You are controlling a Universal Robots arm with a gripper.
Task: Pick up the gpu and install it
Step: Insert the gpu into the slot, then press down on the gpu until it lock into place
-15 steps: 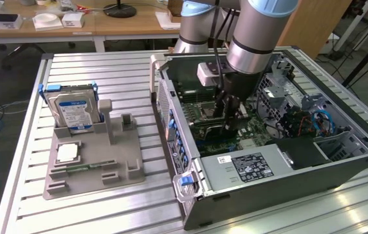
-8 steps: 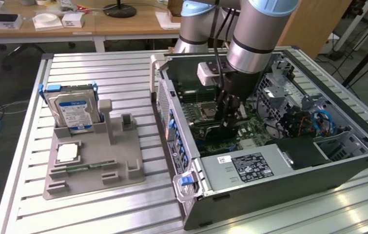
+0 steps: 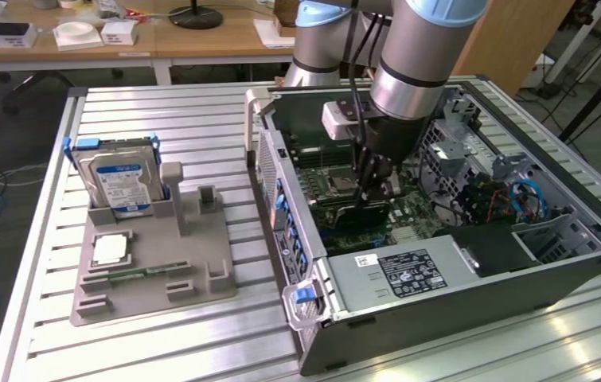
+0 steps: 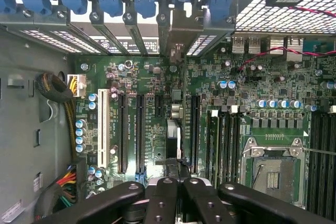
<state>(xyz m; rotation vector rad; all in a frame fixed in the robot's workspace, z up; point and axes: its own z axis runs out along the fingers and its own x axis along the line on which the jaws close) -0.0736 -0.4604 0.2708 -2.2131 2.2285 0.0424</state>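
Beside my workspace, open computer case (image 3: 470, 278) on slatted table (image 3: 173, 119), grey holder tray (image 3: 151, 286) with upright hard drive (image 3: 122, 181) and processor chip (image 3: 110, 250).

Bright, even indoor light from overhead — soft glare streaks on the ribbed metal table (image 3: 173, 342). The computer case (image 3: 555, 278) interior sits shadowed. The wrist view is evenly lit — slightly soft.
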